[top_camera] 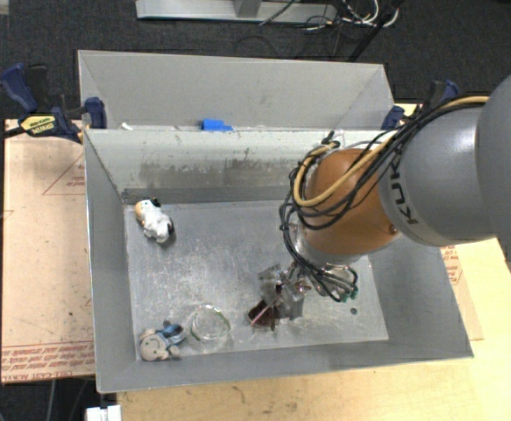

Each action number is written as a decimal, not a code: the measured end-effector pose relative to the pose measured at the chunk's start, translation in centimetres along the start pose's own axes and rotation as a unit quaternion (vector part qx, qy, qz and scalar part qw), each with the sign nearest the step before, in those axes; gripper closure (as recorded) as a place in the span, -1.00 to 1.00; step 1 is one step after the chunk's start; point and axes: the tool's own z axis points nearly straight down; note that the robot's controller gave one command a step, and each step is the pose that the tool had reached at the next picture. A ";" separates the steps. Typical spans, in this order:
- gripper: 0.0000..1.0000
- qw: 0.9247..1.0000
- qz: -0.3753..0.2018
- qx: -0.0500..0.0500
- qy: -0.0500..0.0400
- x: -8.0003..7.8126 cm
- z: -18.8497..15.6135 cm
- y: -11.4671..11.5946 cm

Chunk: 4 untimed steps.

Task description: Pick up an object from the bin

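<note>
At the far left of the grey metal bin (pixel 106 261) lies a small white figurine with dark markings (pixel 154 221), well apart from everything else. In the near left corner sits a small round grey-and-blue piece (pixel 159 344), and just to its right a clear round cup (pixel 209 325). Further right, near the front wall, is a small dark red object (pixel 260 315). It lies just to the near left of the end effector (pixel 281 301), seemingly touching its tip, with its long axis apparently running from near left to far right. Whether the end effector is open, closed or gripping the red object cannot be told. Above it the orange wrist cover (pixel 347 204), looped with cables, points steeply down, and the grey arm (pixel 465 174) reaches in from the right.
</note>
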 end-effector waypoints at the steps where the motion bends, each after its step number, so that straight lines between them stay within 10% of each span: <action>1: 1.00 1.000 -0.005 -0.002 0.004 0.3 -4.1 -0.1; 4: 1.00 1.000 -0.011 -0.001 0.000 -2.1 -15.7 -4.6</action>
